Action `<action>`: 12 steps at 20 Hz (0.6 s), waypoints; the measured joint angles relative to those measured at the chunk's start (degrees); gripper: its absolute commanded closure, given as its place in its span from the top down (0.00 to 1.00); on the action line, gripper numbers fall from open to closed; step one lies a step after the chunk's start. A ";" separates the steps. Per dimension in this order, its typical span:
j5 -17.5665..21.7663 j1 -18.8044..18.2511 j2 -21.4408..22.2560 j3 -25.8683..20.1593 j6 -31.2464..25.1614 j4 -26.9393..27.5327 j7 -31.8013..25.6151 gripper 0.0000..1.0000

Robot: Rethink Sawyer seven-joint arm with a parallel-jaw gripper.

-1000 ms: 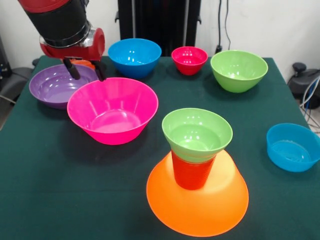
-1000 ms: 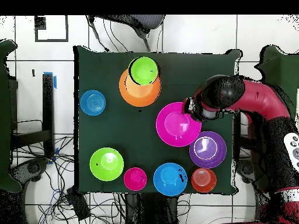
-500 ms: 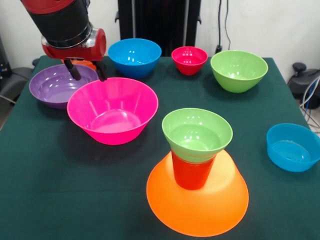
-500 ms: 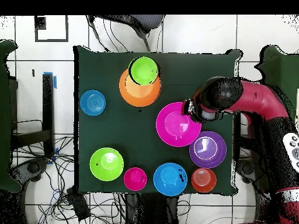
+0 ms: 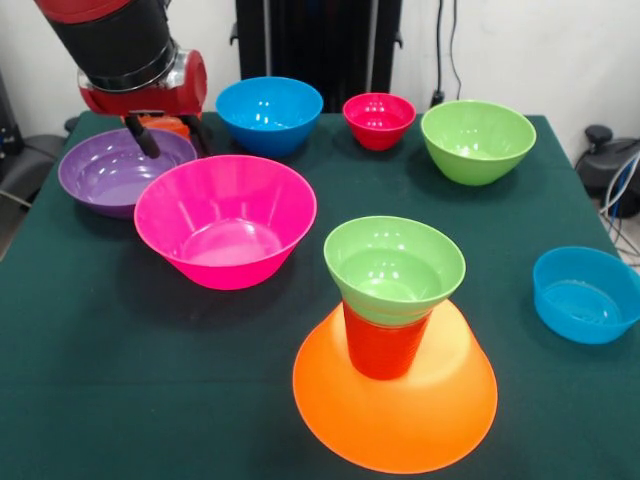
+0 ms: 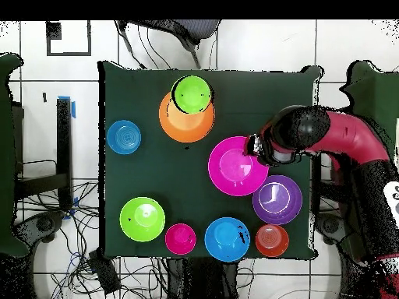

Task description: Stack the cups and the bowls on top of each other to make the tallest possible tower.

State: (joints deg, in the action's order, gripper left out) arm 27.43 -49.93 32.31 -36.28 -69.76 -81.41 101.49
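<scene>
Tower (image 5: 392, 340) so far stands three pieces high at about six o'clock on the table (image 5: 120, 400) in the front view: the big orange bowl (image 5: 395, 415) rim down as base, the orange-red cup (image 5: 383, 345) upright on it, and a small green bowl (image 5: 394, 268) seated in the cup's mouth. Everything else lies loose — the pink bowl (image 5: 225, 220) at roughly ten o'clock from the tower, with the purple bowl (image 5: 120, 168) beyond it.

The gripper (image 5: 168, 138) hangs over the pink bowl's near-left rim, its two dark fingers spread apart and holding nothing. The step in hand looks like picking the next piece, most likely the pink bowl. The next move would call for lowering one finger inside the rim and one outside, then pinching. Carrying so wide a bowl onto that narrow green top would need careful centring — a nudge could topple the cup.
</scene>
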 measured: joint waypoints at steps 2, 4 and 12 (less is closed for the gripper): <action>0.19 -0.33 -0.01 -0.26 0.00 -0.31 -0.79 1.00; 0.46 -0.63 -0.02 -0.52 0.01 -0.72 -1.67 1.00; 1.40 -1.91 -0.91 -1.79 0.01 -3.06 -6.02 1.00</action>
State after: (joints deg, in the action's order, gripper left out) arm 28.83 -51.83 31.40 -38.07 -69.75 -84.47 95.47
